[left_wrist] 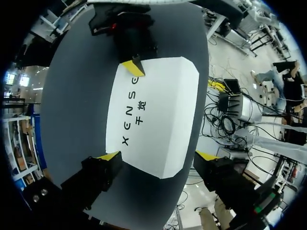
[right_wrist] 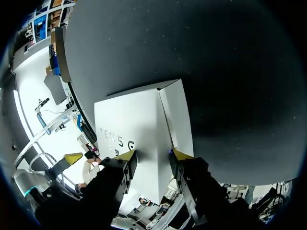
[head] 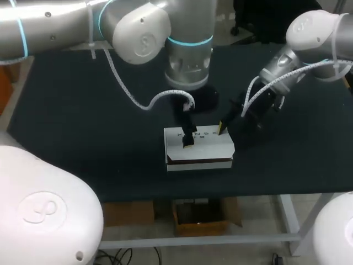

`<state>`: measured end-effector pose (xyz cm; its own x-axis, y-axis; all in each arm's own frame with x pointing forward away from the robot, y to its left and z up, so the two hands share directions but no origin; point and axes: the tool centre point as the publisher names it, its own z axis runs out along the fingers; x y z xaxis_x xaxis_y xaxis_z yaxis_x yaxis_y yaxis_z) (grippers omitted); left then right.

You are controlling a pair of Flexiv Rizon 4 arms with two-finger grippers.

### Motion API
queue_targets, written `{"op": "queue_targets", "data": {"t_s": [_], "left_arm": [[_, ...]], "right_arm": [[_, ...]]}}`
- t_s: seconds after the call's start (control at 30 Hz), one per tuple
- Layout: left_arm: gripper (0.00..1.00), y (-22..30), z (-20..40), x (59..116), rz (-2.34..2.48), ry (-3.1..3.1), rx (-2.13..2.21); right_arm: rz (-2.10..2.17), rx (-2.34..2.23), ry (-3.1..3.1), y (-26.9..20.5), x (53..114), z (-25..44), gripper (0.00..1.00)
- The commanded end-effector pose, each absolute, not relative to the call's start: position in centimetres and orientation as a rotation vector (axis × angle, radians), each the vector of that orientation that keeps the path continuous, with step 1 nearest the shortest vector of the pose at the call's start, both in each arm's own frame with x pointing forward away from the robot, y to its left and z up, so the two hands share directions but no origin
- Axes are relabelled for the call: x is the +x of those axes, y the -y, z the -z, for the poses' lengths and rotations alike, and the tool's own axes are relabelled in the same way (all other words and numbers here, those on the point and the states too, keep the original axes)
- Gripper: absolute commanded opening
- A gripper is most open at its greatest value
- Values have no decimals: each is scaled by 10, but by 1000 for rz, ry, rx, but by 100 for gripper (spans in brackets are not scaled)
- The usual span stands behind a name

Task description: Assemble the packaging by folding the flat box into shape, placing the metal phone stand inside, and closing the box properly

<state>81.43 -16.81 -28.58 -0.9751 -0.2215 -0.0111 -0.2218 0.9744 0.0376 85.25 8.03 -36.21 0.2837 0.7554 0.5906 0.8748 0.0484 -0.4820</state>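
The dark counter [head: 83, 127] is holding a white box [head: 198, 148] near its front edge. The left hand [left_wrist: 157, 158] is hanging open over it; only the left wrist view is showing both yellow tips [left_wrist: 108, 155], wide apart. Farther back, the right hand [right_wrist: 153, 154] is sitting at the box's far end; I cannot tell whether it is gripping.

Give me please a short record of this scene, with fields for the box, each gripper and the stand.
Box: white box, folded into shape, top face flat, lying on the dark table
Left gripper: left gripper open, fingers wide apart, directly above the box; in the head view one tip shows in front of the box top, well above it
Right gripper: right gripper open, at the box's far right edge, tips close against the box
Stand: phone stand not in sight in any view
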Motion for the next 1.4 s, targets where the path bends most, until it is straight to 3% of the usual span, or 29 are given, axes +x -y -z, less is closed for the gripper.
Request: {"op": "queue_targets", "data": {"t_s": [0.03,1.4], "left_arm": [[100,165,292,809,-11,-3068,-300],[100,166,314,812,-20,-3006,-314]], "right_arm": [[178,-1719,1493,-80,854,363,43],[178,-1719,1493,-80,854,363,39]]}}
